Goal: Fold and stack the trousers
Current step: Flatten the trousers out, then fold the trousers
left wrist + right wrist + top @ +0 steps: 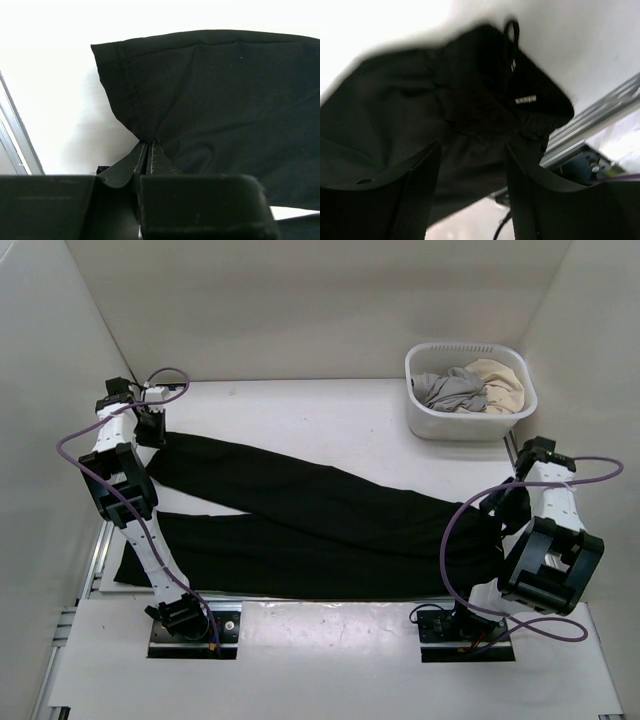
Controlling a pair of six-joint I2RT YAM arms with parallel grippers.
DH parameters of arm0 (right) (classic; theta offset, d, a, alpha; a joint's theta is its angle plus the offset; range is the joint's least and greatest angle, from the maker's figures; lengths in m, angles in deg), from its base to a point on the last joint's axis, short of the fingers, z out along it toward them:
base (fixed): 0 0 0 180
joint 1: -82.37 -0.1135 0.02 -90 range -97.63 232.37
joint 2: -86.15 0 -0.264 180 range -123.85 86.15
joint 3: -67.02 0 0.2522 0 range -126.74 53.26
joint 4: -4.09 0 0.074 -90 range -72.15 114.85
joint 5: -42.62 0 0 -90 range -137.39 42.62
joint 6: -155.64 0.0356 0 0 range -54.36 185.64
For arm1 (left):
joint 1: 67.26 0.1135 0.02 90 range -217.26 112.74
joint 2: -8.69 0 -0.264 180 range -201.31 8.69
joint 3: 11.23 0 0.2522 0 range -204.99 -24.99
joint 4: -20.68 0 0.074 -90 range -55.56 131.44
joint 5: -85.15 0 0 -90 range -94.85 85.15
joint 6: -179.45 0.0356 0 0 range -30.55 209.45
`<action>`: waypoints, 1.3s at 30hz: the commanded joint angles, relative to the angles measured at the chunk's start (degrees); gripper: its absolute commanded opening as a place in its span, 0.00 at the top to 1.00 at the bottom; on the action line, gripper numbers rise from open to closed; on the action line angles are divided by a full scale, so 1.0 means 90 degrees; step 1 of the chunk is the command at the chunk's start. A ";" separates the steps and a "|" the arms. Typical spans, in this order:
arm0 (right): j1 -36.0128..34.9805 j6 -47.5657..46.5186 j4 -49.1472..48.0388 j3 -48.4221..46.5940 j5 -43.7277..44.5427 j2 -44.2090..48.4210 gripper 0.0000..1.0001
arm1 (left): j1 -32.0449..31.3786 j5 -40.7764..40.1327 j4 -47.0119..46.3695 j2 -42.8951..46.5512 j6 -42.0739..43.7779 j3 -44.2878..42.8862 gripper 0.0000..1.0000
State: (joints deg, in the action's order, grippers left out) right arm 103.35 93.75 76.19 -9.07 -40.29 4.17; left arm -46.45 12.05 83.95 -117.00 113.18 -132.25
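Note:
The black trousers (320,515) lie spread across the table, both legs running left and the waist at the right. My left gripper (152,430) is at the far left, on the hem of the upper leg. In the left wrist view its jaws (149,142) are shut on a pinch of that hem, and the leg (225,100) stretches away to the right. My right gripper (505,512) hovers at the waist. In the right wrist view its fingers (472,147) stand wide apart, with the gathered waistband (540,105) and dark cloth (445,100) just beyond them.
A white basket (420,415) stands at the back right, holding a grey garment (450,390) and a beige garment (500,380). White walls enclose the table on three sides. A metal rail (605,110) runs along the table's near edge by the right arm's base.

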 commanded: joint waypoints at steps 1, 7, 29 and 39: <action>-0.0006 0.0089 -0.0241 0.0342 -0.0338 0.0115 0.41 | -0.0009 0.0075 0.0016 0.0489 0.0020 0.0053 0.86; -0.0201 0.0293 -0.0526 0.0460 -0.0213 -0.0276 0.49 | -0.0009 0.0006 0.0142 0.0547 0.0020 -0.0006 0.86; -0.0201 -0.0136 -0.0516 0.0236 0.0394 -0.0335 0.32 | 0.0050 -0.0072 0.0455 0.0665 0.0079 -0.0113 0.86; -0.0201 0.0235 -0.1102 0.0392 0.0393 -0.0842 0.57 | 0.0050 -0.0072 0.0514 0.0665 0.0079 -0.0113 0.86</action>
State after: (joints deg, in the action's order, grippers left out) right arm 101.60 94.69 68.65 -5.07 -37.60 -2.12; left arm -46.36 10.59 88.26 -116.02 113.64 -132.60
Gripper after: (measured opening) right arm 0.455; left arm 0.153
